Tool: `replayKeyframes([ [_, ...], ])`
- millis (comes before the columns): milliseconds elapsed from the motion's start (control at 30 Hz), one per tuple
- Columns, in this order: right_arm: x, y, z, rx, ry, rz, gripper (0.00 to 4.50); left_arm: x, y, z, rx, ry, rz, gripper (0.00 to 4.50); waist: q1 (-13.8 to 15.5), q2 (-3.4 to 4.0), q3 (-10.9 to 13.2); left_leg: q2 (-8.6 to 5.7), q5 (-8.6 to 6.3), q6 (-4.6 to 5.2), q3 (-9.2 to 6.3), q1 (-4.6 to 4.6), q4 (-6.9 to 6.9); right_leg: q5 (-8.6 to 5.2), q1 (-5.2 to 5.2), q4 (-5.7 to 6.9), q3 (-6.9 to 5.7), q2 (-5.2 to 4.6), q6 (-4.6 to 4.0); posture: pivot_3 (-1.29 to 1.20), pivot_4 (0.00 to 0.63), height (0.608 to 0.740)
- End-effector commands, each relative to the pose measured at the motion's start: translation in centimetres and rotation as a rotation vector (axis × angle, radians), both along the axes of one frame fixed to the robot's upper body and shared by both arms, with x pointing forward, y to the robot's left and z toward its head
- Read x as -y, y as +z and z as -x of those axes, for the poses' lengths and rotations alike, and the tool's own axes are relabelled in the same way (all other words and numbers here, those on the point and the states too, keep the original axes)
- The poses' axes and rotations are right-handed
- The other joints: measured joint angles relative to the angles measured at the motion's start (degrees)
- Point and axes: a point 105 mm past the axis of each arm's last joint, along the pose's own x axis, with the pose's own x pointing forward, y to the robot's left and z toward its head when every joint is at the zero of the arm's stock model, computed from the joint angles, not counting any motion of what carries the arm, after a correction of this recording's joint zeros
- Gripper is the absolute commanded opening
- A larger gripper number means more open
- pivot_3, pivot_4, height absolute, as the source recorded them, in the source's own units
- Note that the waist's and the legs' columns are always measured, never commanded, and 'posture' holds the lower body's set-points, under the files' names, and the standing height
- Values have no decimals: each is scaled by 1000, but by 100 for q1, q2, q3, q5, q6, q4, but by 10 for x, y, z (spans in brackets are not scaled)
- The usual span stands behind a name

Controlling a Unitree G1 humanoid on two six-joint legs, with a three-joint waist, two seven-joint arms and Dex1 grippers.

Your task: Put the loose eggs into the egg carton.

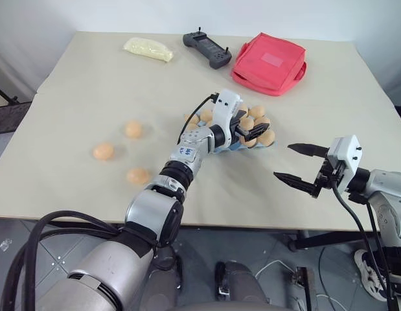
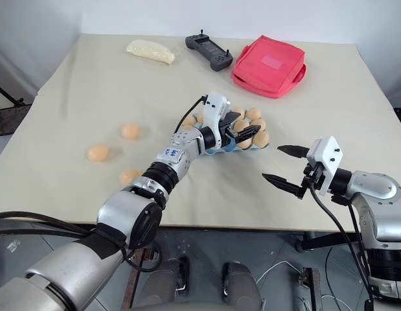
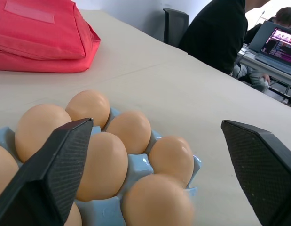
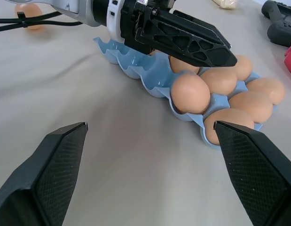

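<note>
now the egg carton [image 1: 249, 144] sits mid-table, nearly full. three loose eggs [image 1: 103, 151] lie toward the table's left edge. they look light, smooth and easy to crack, so hold one softly around its fat middle. the left gripper [image 1: 255, 131] hangs over the carton with jaws wide, holding nothing. the right gripper [image 1: 298, 165] is wide too.

Nothing here reads as text. There's a small blue-and-white label on the left arm's forearm [image 1: 185, 152], but its characters are too small to make out. Far off, a laptop screen [image 3: 286, 40] glows with lines of writing, and none of them can be read.
</note>
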Motion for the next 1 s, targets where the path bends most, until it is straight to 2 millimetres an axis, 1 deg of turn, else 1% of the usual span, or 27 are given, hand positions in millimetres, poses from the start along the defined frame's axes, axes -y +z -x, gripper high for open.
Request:
replayKeyframes([
  [33, -2, 11, -1, 50, 9, -2, 4500, 3, 27, 1, 107, -24, 15, 4475, -1, 0, 0, 0, 0, 0, 0, 0, 2, 0, 0, 1, 0, 0, 0, 0, 150, 740],
  [167, -4, 12, -2, 52, 16, -3, 4500, -7, 43, 1, 169, -25, 20, 4475, -14, 0, 0, 1, 0, 0, 0, 0, 7, 0, 0, 5, 3, 0, 0, 0, 150, 740],
  [233, -5, 12, -2, 51, 25, -5, 4500, -22, 58, 5, 214, -19, 39, 4475, -42, 1, 0, 2, 1, -2, 0, 1, 6, 0, 0, 8, 7, 1, 0, 0, 150, 740],
  [267, -5, 12, -1, 50, 29, -5, 4500, -29, 62, 7, 231, -12, 44, 4475, -60, 1, 0, 2, 1, -2, 0, 2, 7, 0, 0, 11, 11, 1, 0, 0, 150, 740],
  [333, -6, 11, -2, 42, 45, -4, 4500, -50, 66, 16, 256, 25, 42, 4475, -117, 3, -1, 5, 3, -6, -1, 3, 4, 0, 0, 13, 15, 3, 0, 0, 150, 740],
  [367, -6, 11, -3, 39, 53, -4, 4500, -61, 66, 21, 263, 48, 34, 4475, -142, 2, -1, 5, 4, -7, 0, 4, 4, 0, 0, 17, 18, 2, 0, 0, 150, 740],
  [533, -13, 12, -11, 32, 93, -6, 4500, -97, 58, 44, 242, 160, 0, 4475, -145, 4, 0, 5, 9, -1, -1, 4, 23, 0, 0, 35, 22, 0, 0, 0, 150, 740],
  [600, -15, 12, -15, 31, 107, -5, 4500, -107, 54, 52, 224, 195, -14, 4475, -145, 4, 0, 5, 8, 5, -4, 5, 33, 3, 5, 41, 23, -1, 3, 0, 150, 740],
  [667, -18, 12, -19, 31, 127, -5, 4500, -120, 52, 61, 212, 243, -13, 4475, -143, 4, 0, 4, 4, 29, -7, 6, 33, 11, 8, 40, 24, -3, 8, 0, 150, 740],
  [800, -24, 13, -26, 33, 159, -5, 4500, -142, 50, 75, 198, 321, -11, 4475, -146, 4, 0, 4, 5, 38, -3, 6, 34, 25, 8, 37, 32, -4, 10, 0, 150, 740],
  [867, -25, 13, -27, 33, 167, -4, 4500, -147, 49, 80, 194, 339, -12, 4475, -146, 4, 0, 4, 5, 38, -2, 6, 33, 26, 6, 37, 33, -4, 10, 0, 150, 740],
  [1000, -28, 13, -30, 31, 195, -4, 4500, -164, 37, 100, 166, 381, -19, 4475, -147, 5, 0, 4, 5, 39, 0, 5, 30, 26, 7, 30, 36, -4, 10, 0, 150, 740],
])
